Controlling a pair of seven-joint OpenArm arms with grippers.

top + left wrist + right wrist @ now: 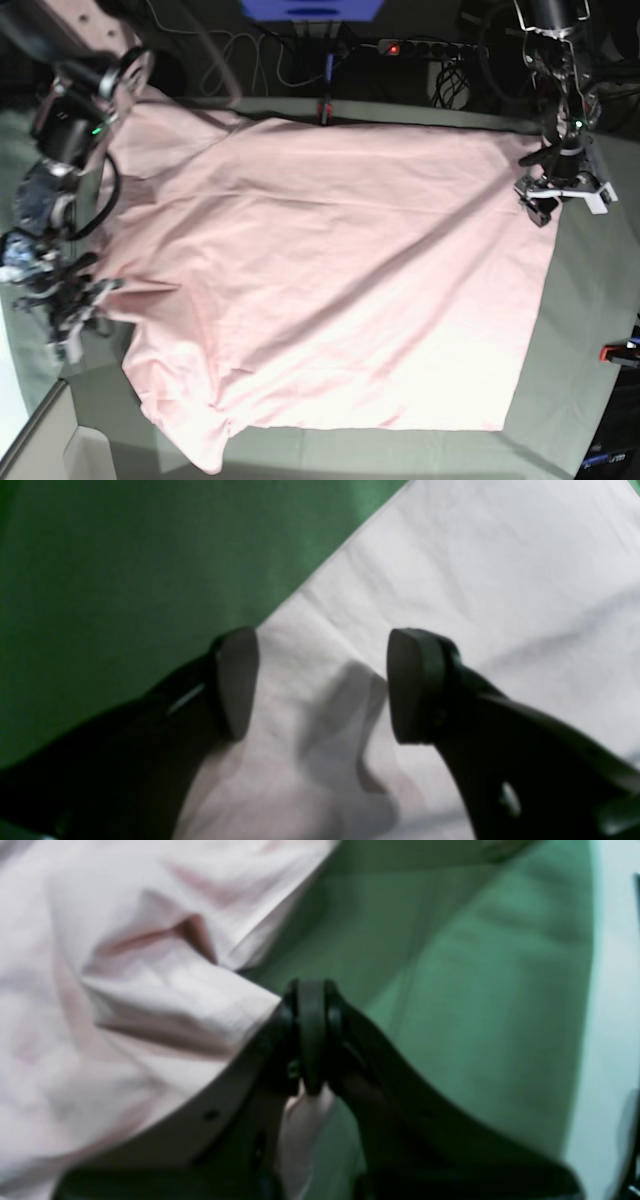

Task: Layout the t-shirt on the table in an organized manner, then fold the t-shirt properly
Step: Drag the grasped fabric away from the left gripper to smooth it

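The pale pink t-shirt [330, 280] lies spread over most of the table [590, 300], its sleeve area bunched at the base view's left. My right gripper [310, 1035] is shut on a fold of the t-shirt [150, 990] at that left edge, with pink cloth showing below the closed fingertips; in the base view this right gripper [85, 300] sits at the garment's left side. My left gripper [325, 685] is open, its fingers [415, 685] spread just above the t-shirt [475, 580] near its straight edge. In the base view the left gripper [540, 205] hangs over the shirt's upper right corner.
Red-orange clamps [612, 352] [323, 108] sit at the table's right and far edges. A power strip [420, 47] and cables lie behind the table. A pale box corner [40, 440] stands at the bottom left. Green table cloth [125, 580] shows beside the shirt's edge.
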